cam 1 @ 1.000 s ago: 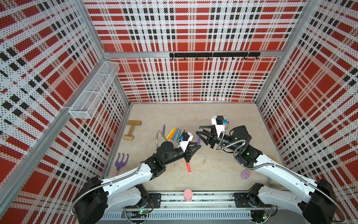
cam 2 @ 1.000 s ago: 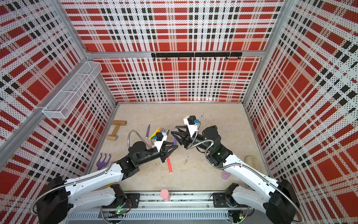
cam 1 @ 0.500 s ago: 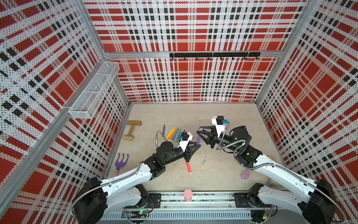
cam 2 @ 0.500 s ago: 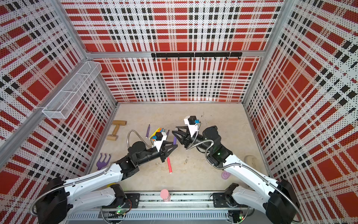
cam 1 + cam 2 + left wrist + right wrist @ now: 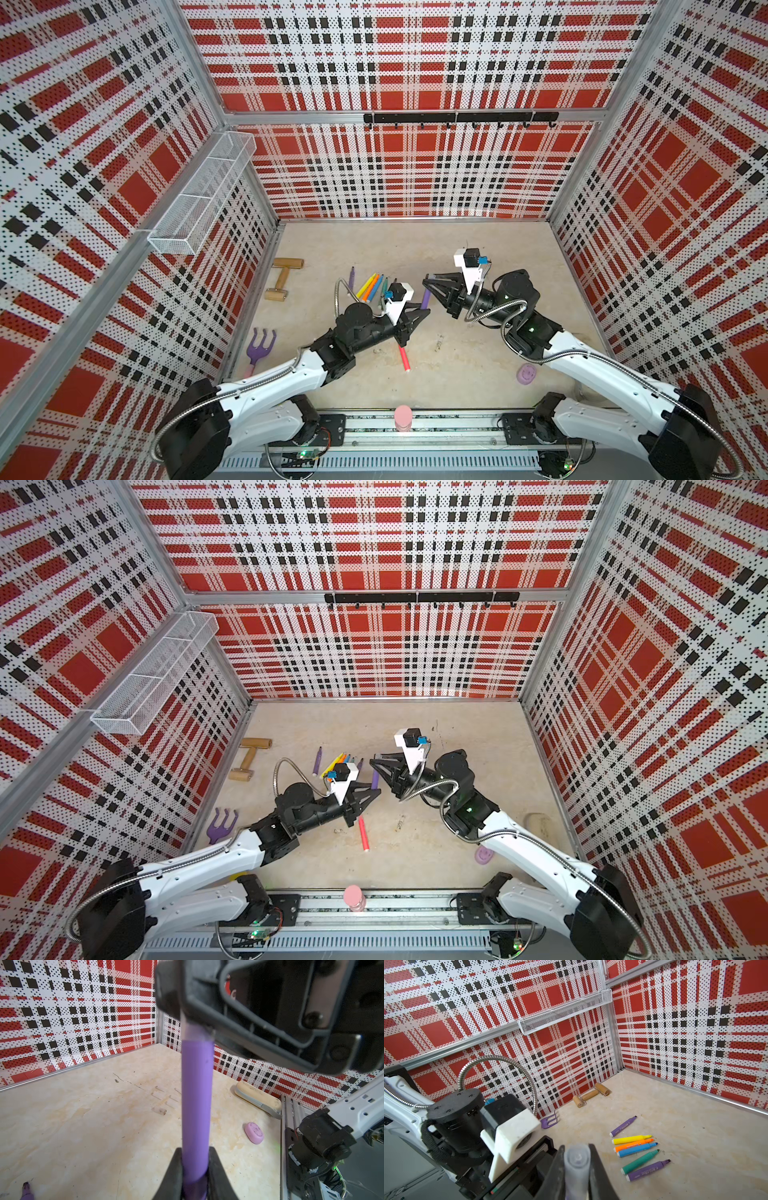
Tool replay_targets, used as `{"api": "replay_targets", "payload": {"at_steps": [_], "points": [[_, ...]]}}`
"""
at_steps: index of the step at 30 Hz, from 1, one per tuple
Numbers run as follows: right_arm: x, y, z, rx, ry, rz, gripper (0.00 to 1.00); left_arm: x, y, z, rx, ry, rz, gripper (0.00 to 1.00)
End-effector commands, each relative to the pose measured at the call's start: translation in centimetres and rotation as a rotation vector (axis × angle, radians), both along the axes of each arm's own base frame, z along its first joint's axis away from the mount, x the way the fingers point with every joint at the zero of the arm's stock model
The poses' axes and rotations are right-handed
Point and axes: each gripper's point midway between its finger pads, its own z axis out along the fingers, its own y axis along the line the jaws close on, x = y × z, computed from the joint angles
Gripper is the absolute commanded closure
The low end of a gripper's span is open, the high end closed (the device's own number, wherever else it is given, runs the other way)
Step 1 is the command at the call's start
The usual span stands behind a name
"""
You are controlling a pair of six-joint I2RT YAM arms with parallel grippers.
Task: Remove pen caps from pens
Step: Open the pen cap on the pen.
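The right gripper (image 5: 430, 277), its jaws wide a second ago, has closed onto the cap (image 5: 577, 1159) of the purple pen (image 5: 424, 298). The arms have barely shifted. The left gripper (image 5: 423, 312) clamps the pen's other end, as before, so the pen hangs above the floor between the two tools, at the middle of both top views.

Up and left of the grippers in a top view lies a row of pens (image 5: 371, 287), uncapped and side by side. A red pen (image 5: 403, 357) lies lower in the frame, its upper end hidden under the left arm. A roller (image 5: 282, 278) and a fork (image 5: 259, 347) sit by the left wall. A lilac disc (image 5: 527, 374) sits beside the right arm, and a pink cylinder (image 5: 403, 417) stands on the front rail. In the left wrist view a few clear tubes (image 5: 159, 1110) (loose caps, by their look) lie on the floor behind the pen, and a beige block (image 5: 257, 1099) sits near the wall.

In the top views the purple pen's long axis runs nearly straight up the frame, leaning slightly right, with the cap end uppermost. In the left wrist view it rises up the middle of the picture from the left fingers (image 5: 174, 1167), and its pale cap is pinched at the top.
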Motion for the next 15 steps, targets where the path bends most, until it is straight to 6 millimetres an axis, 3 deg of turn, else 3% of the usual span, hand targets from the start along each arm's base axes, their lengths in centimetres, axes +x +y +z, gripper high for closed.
{"api": "replay_targets", "payload": {"at_steps": [1,8,15], "points": [[-0.3,-1.0,3.0,0.073,-0.096,-0.019,1.00,-0.5,-0.4,-0.2,-0.002,0.010,-0.030,1.00],[-0.1,-3.1,6.6,0.197,-0.148,-0.030,1.00,-1.7,0.0,-2.2,-0.015,0.062,-0.051,1.00],[1.3,-4.9,8.9,0.269,-0.151,-0.126,1.00,-2.1,0.2,-4.6,-0.006,0.124,-0.034,1.00]]}}
